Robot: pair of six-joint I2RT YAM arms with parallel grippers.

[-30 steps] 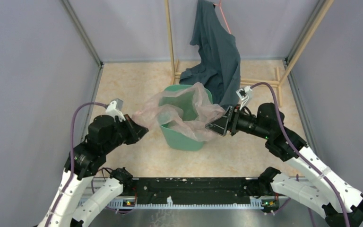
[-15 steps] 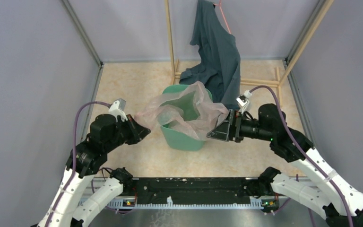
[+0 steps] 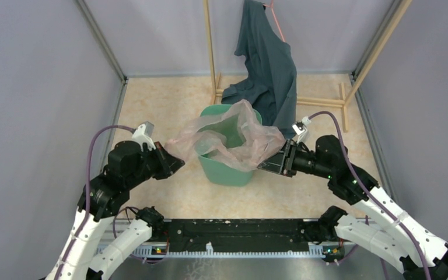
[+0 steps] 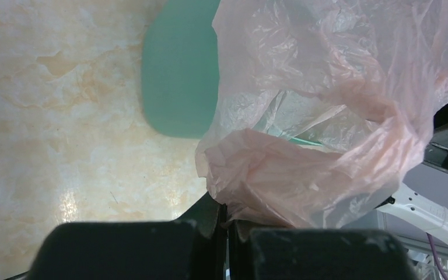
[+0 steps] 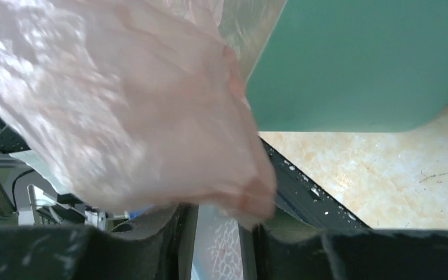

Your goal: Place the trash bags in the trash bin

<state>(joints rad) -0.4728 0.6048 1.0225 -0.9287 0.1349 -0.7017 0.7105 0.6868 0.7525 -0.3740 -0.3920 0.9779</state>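
The pale pink trash bag (image 3: pixel 233 137) is draped over the mint-green trash bin (image 3: pixel 224 166), spread across its mouth and hanging down the front. My left gripper (image 3: pixel 172 153) is left of the bin and shut on the bag's left edge (image 4: pixel 268 181); the bin's side (image 4: pixel 178 76) shows beyond it. My right gripper (image 3: pixel 273 161) is at the bin's right side. Its jaws stand a little apart, and the bag's right edge (image 5: pixel 151 116) bunches over the fingertips (image 5: pixel 280 230) without being pinched. The bin wall (image 5: pixel 361 64) is close ahead.
A dark teal-grey garment (image 3: pixel 268 64) hangs from a wooden rack (image 3: pixel 210 52) behind the bin, its lower part touching the floor near the bin's back rim. Grey walls close in left, right and behind. A black rail (image 3: pixel 239 233) runs along the near edge.
My right gripper has dropped lower and shifted slightly toward the near edge, and the bag's right edge has gone from taut to a loose rounded bunch. The left gripper has barely moved.
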